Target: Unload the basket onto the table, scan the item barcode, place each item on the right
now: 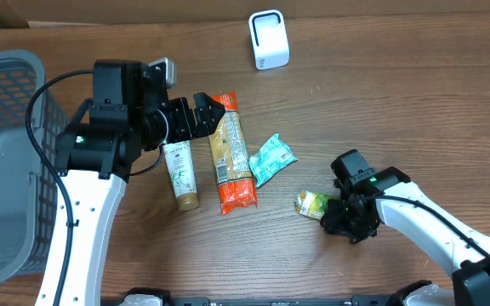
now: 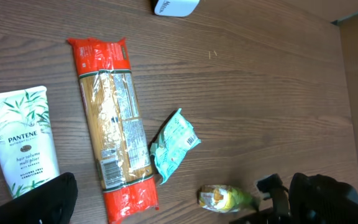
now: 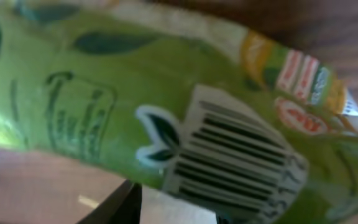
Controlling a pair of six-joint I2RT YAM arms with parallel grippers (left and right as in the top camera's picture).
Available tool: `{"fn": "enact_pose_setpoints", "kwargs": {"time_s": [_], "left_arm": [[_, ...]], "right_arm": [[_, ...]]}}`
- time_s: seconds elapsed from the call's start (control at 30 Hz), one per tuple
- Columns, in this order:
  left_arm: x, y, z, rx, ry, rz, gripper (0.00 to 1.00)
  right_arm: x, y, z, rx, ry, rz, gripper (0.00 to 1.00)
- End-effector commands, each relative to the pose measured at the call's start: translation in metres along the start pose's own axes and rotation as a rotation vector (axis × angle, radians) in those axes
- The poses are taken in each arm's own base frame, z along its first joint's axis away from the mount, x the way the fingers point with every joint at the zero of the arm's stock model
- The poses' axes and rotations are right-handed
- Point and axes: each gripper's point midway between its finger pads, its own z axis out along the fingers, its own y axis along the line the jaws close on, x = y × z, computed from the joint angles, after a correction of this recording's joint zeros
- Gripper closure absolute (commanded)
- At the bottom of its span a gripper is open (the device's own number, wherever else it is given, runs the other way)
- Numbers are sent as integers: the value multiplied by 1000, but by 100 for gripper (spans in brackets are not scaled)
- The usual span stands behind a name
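One step, likely turning | right gripper (image 1: 337, 211) at packet (image 1: 312, 203), lower right, hold unclear | left gripper (image 1: 206, 115) wide | next: turn packet on table, then let go

On my overhead feed, a white plastic Pantene tube (image 1: 180, 174) with a tan cap lies just beside a long orange-ended cellophane pasta packet (image 1: 230, 157). A crumpled teal foil sachet (image 1: 272, 159) sits near its other side, and a grey mesh basket (image 1: 7, 85) stands at the brown wooden table (image 1: 398, 102) edge.
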Motion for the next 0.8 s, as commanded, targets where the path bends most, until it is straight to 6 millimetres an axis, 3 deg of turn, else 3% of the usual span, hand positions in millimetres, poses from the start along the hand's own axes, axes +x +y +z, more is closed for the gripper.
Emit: {"fn": "enact_pose_setpoints", "kwargs": {"time_s": [0.0,0.1,0.17,0.27,0.37,0.4,0.43,0.57,0.63,0.77], "left_arm": [[-4,-6,-1,19,-5,28,0],[-4,-6,-1,19,-5,28,0],[-4,-6,-1,19,-5,28,0],[-4,-6,-1,19,-5,28,0],[-4,-6,-1,19,-5,28,0],[-4,-6,-1,19,-5,28,0],[-4,-6,-1,19,-5,28,0],[-4,-6,-1,19,-5,28,0],[-4,-6,-1,19,-5,28,0],[-4,-6,-1,19,-5,28,0]], "right_arm": [[-22,-8,-5,31,-82,81,59],[-34,-9,-9,8,-118,129,59],[-53,-21,-13,44,-198,159,58],[-94,-46,-28,109,-378,237,58],[-128,-50,-43,71,-519,275,58],[-149,-48,-55,28,-605,282,58],[-154,-47,-57,19,-624,280,58],[-204,-19,-99,-125,-867,191,58],[-211,-3,-109,-208,-895,156,59],[-199,28,-114,-363,-763,151,59]]}}
